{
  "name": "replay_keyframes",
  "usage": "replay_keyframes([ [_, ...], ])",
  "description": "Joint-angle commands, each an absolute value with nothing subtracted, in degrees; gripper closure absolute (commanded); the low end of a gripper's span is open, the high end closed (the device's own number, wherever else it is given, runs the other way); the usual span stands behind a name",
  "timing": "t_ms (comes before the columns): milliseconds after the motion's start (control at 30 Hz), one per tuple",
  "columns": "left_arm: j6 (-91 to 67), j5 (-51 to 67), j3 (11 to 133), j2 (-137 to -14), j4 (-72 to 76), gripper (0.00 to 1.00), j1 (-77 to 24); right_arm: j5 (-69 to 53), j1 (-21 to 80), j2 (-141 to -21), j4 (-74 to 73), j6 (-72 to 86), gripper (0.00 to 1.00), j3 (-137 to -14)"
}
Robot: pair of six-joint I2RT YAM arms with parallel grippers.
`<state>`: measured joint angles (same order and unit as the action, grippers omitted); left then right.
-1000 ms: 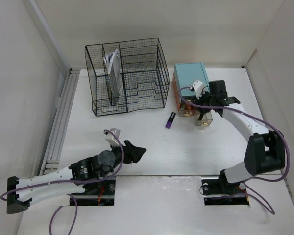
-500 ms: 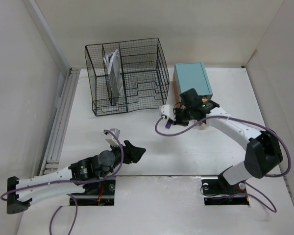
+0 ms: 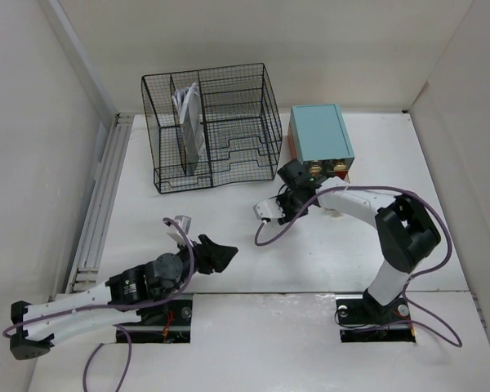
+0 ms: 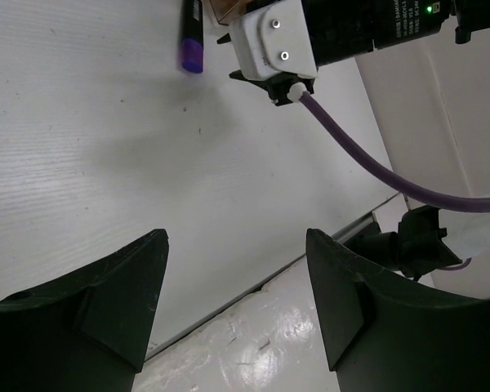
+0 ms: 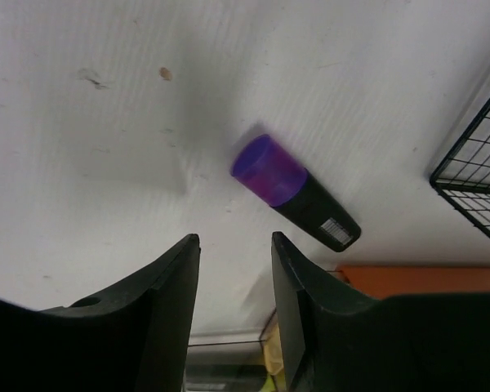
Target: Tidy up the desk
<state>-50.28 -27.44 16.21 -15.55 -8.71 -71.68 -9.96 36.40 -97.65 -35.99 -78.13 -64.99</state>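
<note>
Right end effector [image 5: 234, 242] spread; purple marker [image 5: 295, 193] near, on desk [image 5: 98, 155]

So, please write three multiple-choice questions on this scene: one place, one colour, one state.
1. Where does the marker lie? A) inside the wire organizer B) on the desk, before the right claw C) on the teal box
2. What colour is its cap? A) green B) purple C) red
3. How is the left claw? A) shut on paper B) shut on the marker C) open and empty
Answers: B, it rests on bare white surface; B, the right wrist view shows purple; C, its fingers stand apart, nothing between.
</note>
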Motion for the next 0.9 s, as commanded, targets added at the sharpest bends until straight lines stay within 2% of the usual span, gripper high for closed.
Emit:
replay_keyframes([
  [0,-51.1,-28.1,16.6,-14.2,-9.6,0.35,-72.1,-5.5,37.5,-98.3,-34.0,-83.1,0.54,-69.0],
  [300,-51.6,-28.1,16.1,-13.4,-9.6,0.35,-72.1,-3.1,37.5,-102.6,-35.2,-86.0,0.48,-72.3],
  [700,-51.6,-28.7,16.1,-12.9,-10.8,0.35,-72.1,-1.9,39.1,-109.7,-40.3,-90.5,0.48,-78.5],
  [867,-51.6,-29.2,16.6,-12.9,-11.3,0.35,-72.1,-2.5,40.2,-113.2,-47.4,-92.3,0.48,-81.6],
])
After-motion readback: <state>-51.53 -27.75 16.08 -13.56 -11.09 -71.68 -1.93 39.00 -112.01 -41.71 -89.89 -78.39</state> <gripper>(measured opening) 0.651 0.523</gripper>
